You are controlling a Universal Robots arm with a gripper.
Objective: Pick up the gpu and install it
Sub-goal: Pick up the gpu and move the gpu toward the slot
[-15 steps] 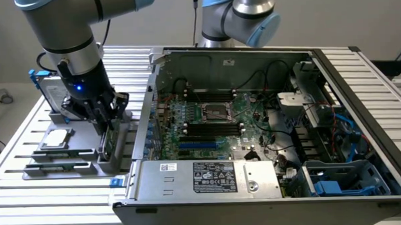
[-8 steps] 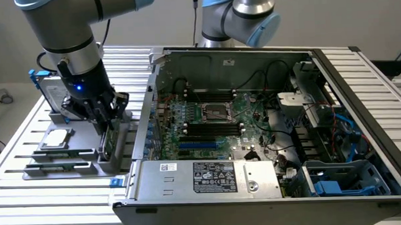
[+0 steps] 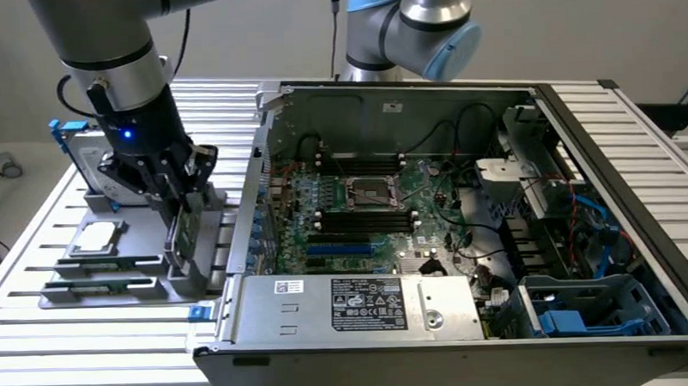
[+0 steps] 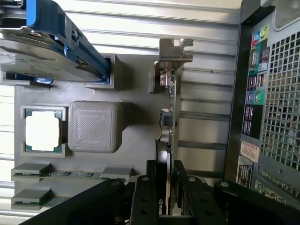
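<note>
- Gripper (image 3: 180, 218): I see it lowered over the grey holder (image 3: 124, 291), at 9 o'clock from the open computer case (image 3: 617, 149) in the exterior view.
- End effector state: in the wrist view the two black fingers (image 4: 143, 197) stand partly closed, one against each face of the gpu (image 4: 169, 124). The card is clamped between them, and the jaws are narrow rather than spread.
- Gpu, position: it stands on edge, upright in the holder's slot, outside the case and just beside the case's rear wall. I cannot tell whether its lower edge has lifted clear of the slot.
- Gpu, detail: its silver bracket (image 4: 174, 49) is at the end away from the fingers. The black shroud faces one finger and the green board the other.
- Holder contents: a processor chip (image 3: 97, 238) lies flat at 9 o'clock from the card. A hard drive with a blue frame (image 3: 82, 155) stands at 11 o'clock from the gripper.
- Case interior: the motherboard (image 3: 357, 210) is exposed, with the silver power supply (image 3: 360, 306) at its 6 o'clock edge.
- Support: holder and case both rest on a slatted metal table (image 3: 52, 349).
</note>
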